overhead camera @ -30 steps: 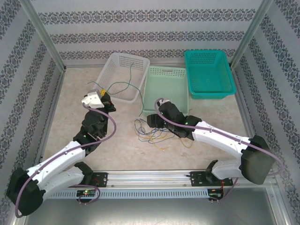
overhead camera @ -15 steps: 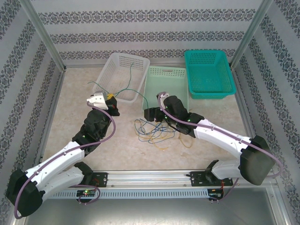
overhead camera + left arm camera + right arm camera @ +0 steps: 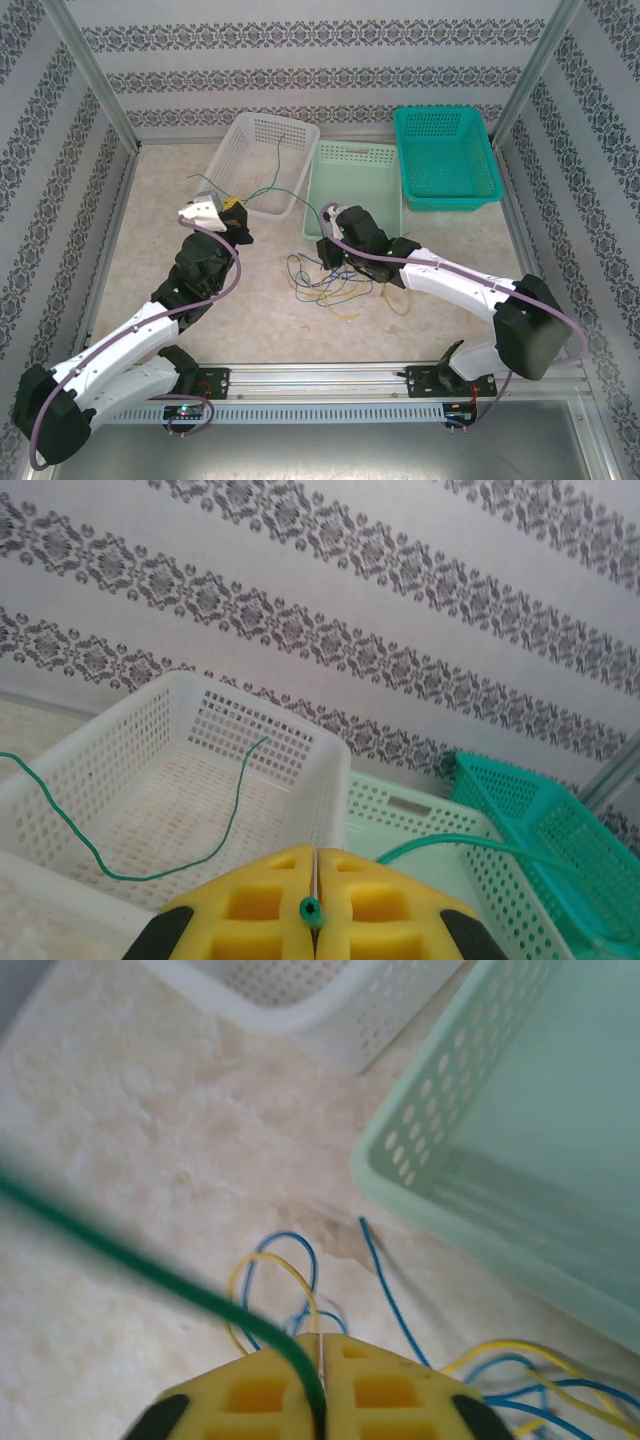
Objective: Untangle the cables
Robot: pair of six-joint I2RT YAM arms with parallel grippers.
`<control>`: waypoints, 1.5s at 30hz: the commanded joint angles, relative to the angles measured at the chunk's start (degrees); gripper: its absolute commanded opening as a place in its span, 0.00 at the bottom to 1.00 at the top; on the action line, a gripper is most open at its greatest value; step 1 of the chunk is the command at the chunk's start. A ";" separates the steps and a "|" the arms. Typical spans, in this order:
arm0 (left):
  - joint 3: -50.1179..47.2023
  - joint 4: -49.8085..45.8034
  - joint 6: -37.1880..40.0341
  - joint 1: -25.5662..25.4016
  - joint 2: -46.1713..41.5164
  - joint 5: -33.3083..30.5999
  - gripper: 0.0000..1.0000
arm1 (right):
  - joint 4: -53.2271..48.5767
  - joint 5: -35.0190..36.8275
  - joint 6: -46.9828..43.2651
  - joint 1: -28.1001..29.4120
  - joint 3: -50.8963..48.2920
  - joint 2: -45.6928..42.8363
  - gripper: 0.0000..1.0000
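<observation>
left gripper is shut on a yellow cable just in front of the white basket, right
Not quite: the cable is green, not yellow. The left wrist view shows the left gripper shut on the end of the green cable, pinched between its yellow pads. The rest holds: it sits just in front of the white basket.

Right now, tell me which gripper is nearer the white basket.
Left. The left gripper, gripping a green cable, is just outside the white basket's near wall; the right gripper is above the loose cables beside the mint basket.
</observation>
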 commanded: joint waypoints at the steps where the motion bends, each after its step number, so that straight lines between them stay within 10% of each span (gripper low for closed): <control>1: 1.49 -0.05 -5.00 3.18 -2.51 -1.74 0.00 | -10.81 7.25 -7.08 2.70 3.85 0.49 0.00; 14: 5.11 -5.34 -11.86 14.35 -2.70 2.27 0.00 | -31.99 29.74 -16.10 9.74 14.19 10.91 0.00; 23: 17.84 -9.13 -1.02 15.94 5.54 6.40 0.00 | -24.14 18.20 -12.10 9.45 23.55 14.29 0.05; 26: 23.89 -9.47 4.49 16.96 10.67 8.57 0.00 | -23.23 16.34 -7.51 7.01 28.24 17.27 0.34; 28: 28.33 -10.20 8.20 17.64 15.04 10.54 0.00 | -23.13 12.73 -4.55 4.84 32.38 19.84 0.79; 29: 30.23 -10.65 9.59 17.89 16.85 11.24 0.00 | -23.09 12.82 -3.74 4.37 33.43 20.32 0.84; 45: 53.11 -16.70 23.46 24.25 40.44 15.62 0.00 | -4.16 4.19 8.10 -7.17 8.33 0.61 0.94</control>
